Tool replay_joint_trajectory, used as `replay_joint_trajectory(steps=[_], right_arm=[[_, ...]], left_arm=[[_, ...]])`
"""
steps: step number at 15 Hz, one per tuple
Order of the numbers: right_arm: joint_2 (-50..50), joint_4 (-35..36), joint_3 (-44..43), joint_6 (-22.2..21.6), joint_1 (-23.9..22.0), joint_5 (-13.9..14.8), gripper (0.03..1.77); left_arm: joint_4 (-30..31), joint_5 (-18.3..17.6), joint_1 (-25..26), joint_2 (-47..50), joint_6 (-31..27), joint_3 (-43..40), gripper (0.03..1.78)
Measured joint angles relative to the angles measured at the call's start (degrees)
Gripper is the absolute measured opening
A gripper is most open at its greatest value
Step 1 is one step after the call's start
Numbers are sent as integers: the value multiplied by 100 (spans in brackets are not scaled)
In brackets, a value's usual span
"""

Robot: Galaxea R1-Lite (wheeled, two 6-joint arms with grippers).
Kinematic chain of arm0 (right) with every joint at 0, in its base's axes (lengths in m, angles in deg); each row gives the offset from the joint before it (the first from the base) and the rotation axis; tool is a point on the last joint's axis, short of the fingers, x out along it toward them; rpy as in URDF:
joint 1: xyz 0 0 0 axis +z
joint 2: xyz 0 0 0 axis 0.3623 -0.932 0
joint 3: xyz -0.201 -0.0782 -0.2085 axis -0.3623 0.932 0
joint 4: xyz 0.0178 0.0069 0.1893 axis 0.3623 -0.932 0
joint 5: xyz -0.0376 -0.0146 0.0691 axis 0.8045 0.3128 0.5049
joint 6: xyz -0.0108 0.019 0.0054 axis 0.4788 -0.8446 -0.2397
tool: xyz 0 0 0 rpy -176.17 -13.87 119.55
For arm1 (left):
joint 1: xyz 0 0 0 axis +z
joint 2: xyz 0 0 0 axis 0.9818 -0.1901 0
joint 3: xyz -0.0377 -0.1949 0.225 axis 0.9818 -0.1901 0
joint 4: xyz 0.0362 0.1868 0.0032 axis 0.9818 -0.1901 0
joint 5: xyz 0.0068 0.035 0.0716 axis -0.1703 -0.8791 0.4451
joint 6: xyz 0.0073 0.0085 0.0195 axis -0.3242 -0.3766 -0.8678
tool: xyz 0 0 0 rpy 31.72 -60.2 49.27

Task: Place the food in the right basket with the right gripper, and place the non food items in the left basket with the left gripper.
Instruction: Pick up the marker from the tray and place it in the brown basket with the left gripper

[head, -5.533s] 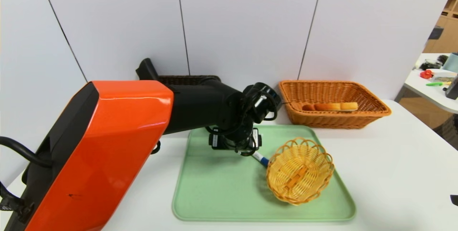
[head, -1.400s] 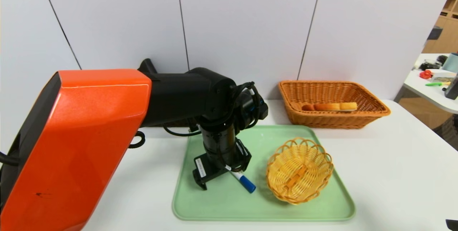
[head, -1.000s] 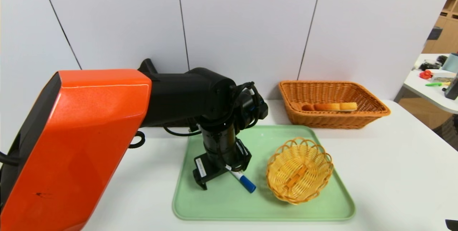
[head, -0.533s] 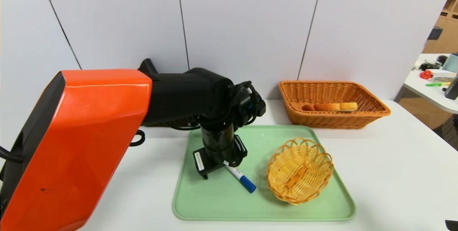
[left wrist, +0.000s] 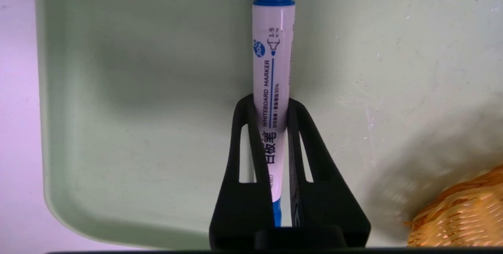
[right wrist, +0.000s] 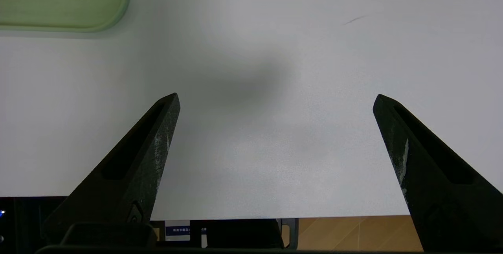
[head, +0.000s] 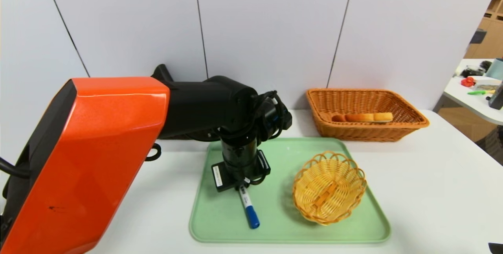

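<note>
On the green tray (head: 220,222), the left gripper (left wrist: 271,104) pinches the white marker (left wrist: 273,69), a clamp seen best by its wrist camera. Beyond, bread (head: 363,117) lies in the orange basket (head: 408,122). Beside the tray, the right gripper (right wrist: 275,100) hangs spread wide, empty.

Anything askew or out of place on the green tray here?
The small yellow basket sits upright on the green tray, opening facing the camera. The left end effector grips the marker cleanly, and the bread lies in the orange basket.
</note>
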Motion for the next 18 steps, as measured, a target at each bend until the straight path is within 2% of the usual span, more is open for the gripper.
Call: replay_joint_trajectory(steps=[6, 10, 16, 18], right_arm=[[-28, 0, 18, -11, 11, -2, 170], [-28, 0, 54, -20, 11, 0, 170], [37, -7, 118, -22, 11, 5, 170], [59, -7, 129, -22, 11, 5, 170]], left_arm=[[66, -2, -101, 123, -23, 2, 17], [361, -9, -634, 518, -610, 2, 17], [1290, 11, -1039, 1083, -1254, 2, 17], [1626, 218, -1063, 1307, -1602, 2, 17]])
